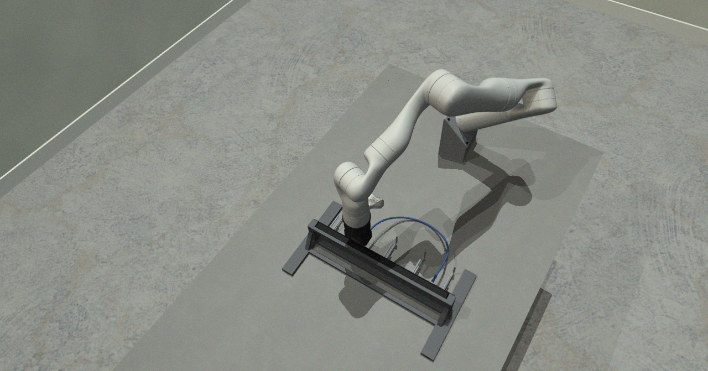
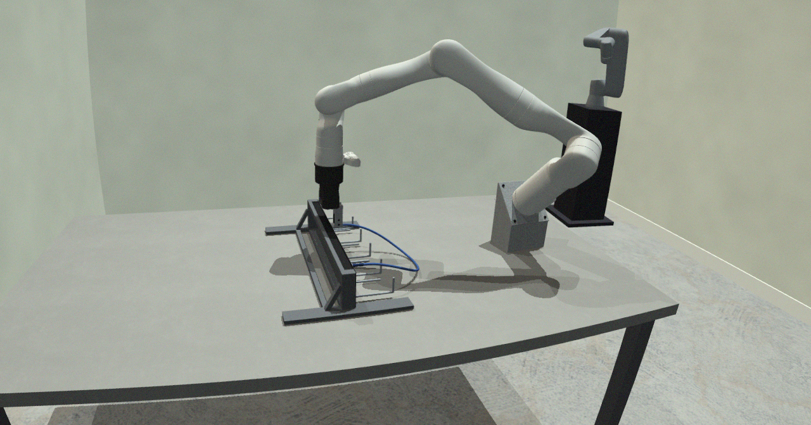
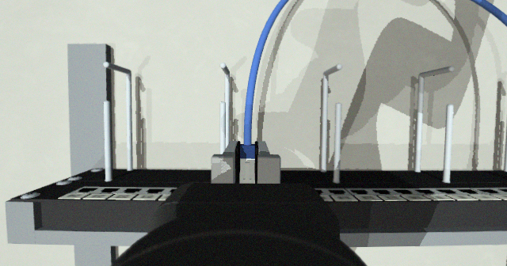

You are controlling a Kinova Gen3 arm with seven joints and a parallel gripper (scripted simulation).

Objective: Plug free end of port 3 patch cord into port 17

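The jaws (image 2: 338, 223) point down at the panel front and are closed to a narrow gap on the plug (image 3: 250, 170) at one end of the blue patch cord (image 1: 422, 221) (image 2: 396, 244) (image 3: 258, 52). In the wrist view the plug sits between the two fingers, its cord leaving away from the panel. Whether it is seated or latched in port 17 cannot be told; the black gripper body hides the nearby ports and number plates.

The cord arches out from the panel (image 1: 381, 262) (image 3: 356, 179); in the top view its other end meets the panel toward the right, its port number unreadable. Metal guide hooks (image 2: 360, 235) (image 3: 421, 119) project from the same face. The rack (image 1: 448, 309) (image 2: 346, 289) (image 3: 89, 108) stands upright, both feet on the tabletop (image 1: 237, 289) (image 2: 187, 320). The arm (image 1: 401, 126) (image 2: 391, 76) reaches over from its base (image 1: 448, 146) (image 2: 504, 235).
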